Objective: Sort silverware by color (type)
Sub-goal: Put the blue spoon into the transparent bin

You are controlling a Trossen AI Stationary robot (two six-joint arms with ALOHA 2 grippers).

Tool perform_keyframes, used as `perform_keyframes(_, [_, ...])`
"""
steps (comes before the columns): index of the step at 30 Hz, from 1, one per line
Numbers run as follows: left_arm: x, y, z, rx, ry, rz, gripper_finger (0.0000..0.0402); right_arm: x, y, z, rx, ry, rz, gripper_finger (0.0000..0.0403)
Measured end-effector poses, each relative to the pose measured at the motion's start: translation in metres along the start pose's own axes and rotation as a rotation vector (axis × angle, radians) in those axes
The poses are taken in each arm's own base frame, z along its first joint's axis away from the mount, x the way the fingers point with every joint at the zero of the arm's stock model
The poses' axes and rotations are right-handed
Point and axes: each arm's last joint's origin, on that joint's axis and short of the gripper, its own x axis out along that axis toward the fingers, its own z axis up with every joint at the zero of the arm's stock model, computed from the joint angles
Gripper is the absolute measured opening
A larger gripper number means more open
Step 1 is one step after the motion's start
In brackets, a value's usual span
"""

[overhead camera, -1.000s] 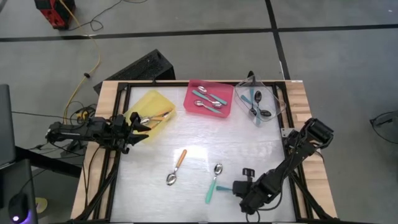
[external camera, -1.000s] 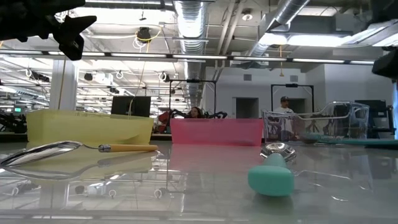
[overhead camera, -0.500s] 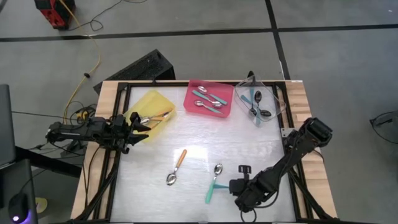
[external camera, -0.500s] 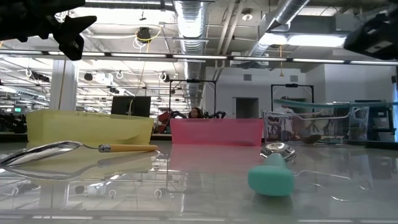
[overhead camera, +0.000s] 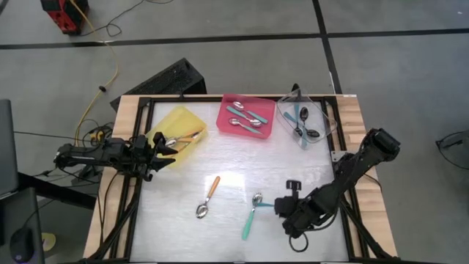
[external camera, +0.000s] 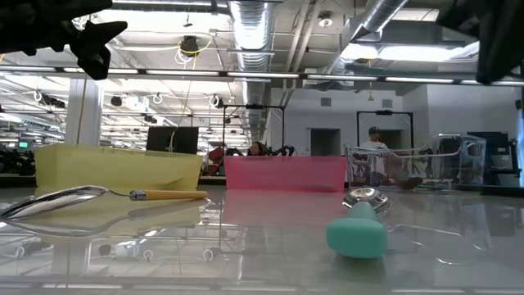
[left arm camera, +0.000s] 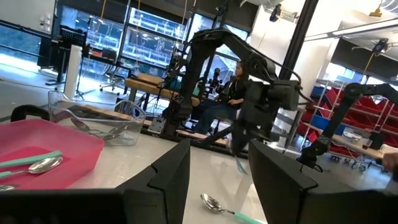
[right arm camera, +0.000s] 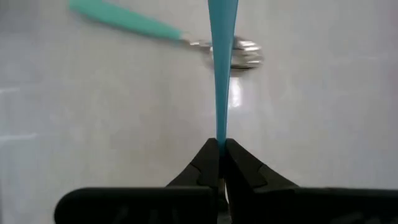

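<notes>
Teal-handled spoon (right arm camera: 222, 68) pinched by right gripper (right arm camera: 221, 148): keep level, carry clear of loose spoon (overhead camera: 251, 213); left gripper (left arm camera: 218, 163) spread, idle

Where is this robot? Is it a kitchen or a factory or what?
Most likely a robotics lab or workshop, not a kitchen. The low view shows bare ceiling ducts and strip lights, the left wrist view shows more robot arms on benches with a person seated, and cables lie on the floor.

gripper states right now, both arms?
Left gripper: open, holding nothing, over the yellow tray.
Right gripper: shut on a teal piece, above the teal-handled spoon on the table.
</notes>
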Motion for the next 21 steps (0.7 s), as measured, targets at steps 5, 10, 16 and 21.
perform_keyframes(5, [0.000,0.000,0.000,0.000,0.000,0.000,0.0148,-0.024,-0.022,-0.006,0.066,-0.058,-0.136,0.0031])
perform_keyframes(10, [0.000,0.000,0.000,0.000,0.000,0.000,0.0148,-0.046,-0.040,-0.007,0.127,-0.132,-0.172,0.0031])
perform_keyframes(16, [0.000,0.000,0.000,0.012,-0.002,0.006,0.0148,-0.054,-0.068,-0.015,0.193,-0.185,-0.205,0.0031])
perform_keyframes(21, [0.000,0.000,0.000,0.005,-0.002,0.008,0.0148,-0.052,-0.092,-0.024,0.307,-0.207,-0.222,0.0031])
